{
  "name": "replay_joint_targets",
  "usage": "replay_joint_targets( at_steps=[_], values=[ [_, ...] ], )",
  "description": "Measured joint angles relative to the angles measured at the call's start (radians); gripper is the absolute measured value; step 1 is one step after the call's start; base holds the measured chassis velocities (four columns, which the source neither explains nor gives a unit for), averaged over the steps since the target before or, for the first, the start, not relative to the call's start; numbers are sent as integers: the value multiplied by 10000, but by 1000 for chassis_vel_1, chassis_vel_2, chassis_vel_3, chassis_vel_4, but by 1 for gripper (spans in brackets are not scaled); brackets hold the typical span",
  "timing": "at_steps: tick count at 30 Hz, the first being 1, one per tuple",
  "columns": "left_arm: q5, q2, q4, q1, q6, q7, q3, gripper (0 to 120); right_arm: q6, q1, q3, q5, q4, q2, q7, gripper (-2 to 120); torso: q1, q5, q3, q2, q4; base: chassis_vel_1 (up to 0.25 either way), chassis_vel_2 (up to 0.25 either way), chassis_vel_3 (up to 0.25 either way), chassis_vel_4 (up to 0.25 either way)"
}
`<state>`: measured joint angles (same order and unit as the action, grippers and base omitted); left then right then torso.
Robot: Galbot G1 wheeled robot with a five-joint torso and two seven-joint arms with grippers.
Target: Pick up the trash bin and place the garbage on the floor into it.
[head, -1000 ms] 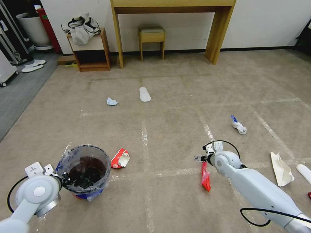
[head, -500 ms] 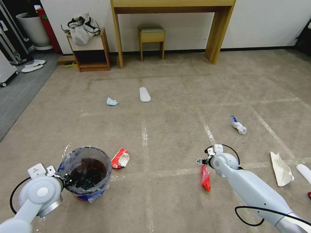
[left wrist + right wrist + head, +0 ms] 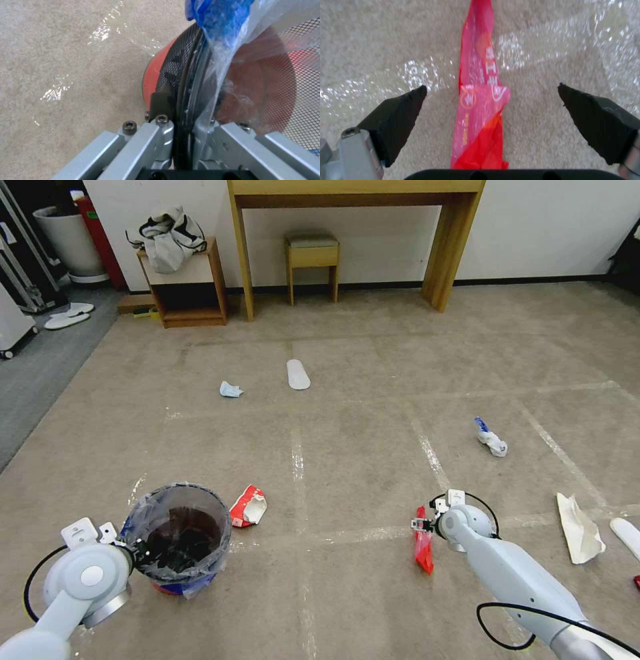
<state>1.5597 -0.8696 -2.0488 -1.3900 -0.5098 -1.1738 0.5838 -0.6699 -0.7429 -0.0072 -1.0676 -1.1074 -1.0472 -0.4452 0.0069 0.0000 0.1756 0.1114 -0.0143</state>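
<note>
The trash bin (image 3: pixel 179 537), a red-based dark mesh basket lined with a bluish bag, is at the near left on the floor (image 3: pixel 347 447). My left gripper (image 3: pixel 137 552) is shut on its rim (image 3: pixel 186 82), one finger (image 3: pixel 160 102) outside the wall. My right gripper (image 3: pixel 420 525) hangs open just above a long red wrapper (image 3: pixel 423 545). The wrapper (image 3: pixel 480 105) lies between the spread fingers (image 3: pixel 396 117). More garbage lies about: a red-and-white carton (image 3: pixel 249 508) beside the bin, a blue mask (image 3: pixel 230 390), a white slipper (image 3: pixel 298 374), a white-blue wrapper (image 3: pixel 491 438) and white paper (image 3: pixel 579 527).
A wooden desk (image 3: pixel 453 240), a small stool (image 3: pixel 312 257) and a side cabinet (image 3: pixel 183 290) with a bag stand along the far wall. Grey carpet (image 3: pixel 40 373) borders the left. Another slipper (image 3: pixel 627 537) lies at the right edge.
My right gripper has come down and nearer, closing in over the red wrapper. The left gripper and the bin have shifted slightly nearer.
</note>
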Motion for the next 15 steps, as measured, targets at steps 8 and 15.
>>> replay_joint_targets(
  at_steps=[8,15],
  values=[
    [-46,-25,81,159,28,0,-217,1,26,-476,385,18,87,-224,6,92,0,0,0,0,0,0,0,0,0],
    [-64,-16,107,261,55,-1,-334,1,107,-667,514,32,76,-303,4,82,0,0,0,0,0,0,0,0,0]
  ],
)
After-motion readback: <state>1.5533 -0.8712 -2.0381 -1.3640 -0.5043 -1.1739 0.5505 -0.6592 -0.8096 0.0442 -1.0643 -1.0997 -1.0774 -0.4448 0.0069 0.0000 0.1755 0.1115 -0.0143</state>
